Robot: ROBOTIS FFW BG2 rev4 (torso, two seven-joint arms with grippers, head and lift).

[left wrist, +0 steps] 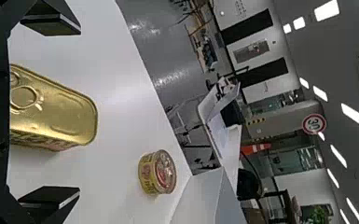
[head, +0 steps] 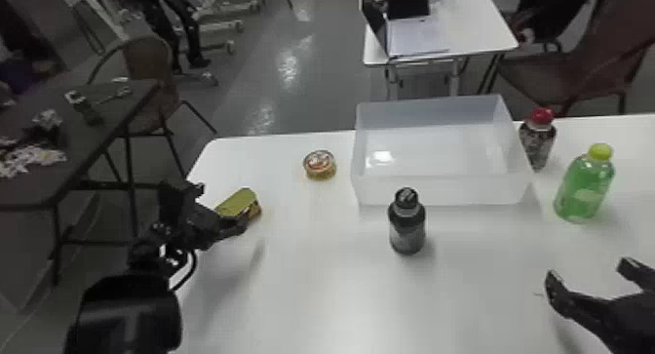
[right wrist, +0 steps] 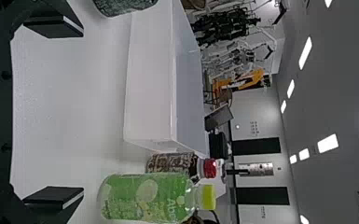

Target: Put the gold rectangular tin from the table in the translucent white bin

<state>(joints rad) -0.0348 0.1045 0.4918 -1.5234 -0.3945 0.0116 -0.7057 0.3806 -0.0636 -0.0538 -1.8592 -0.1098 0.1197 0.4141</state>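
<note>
A: Tin status?
B: Gold rectangular tin on the desk, left of centre in the head view, outside the bin. Left gripper is right at it, open; left wrist view has the tin between the spread fingers, a gap on each side.
A: Right side?
B: Right gripper at lower right of the head view, over the desk, also open, nothing held.
A: Bin?
B: Translucent white bin, upper right of centre. Round can just beside it to the left, dark bottle upright in front of its near wall.
A: Rest?
B: Red-capped bottle by the bin's right side; green bottle farther right, upright.
</note>
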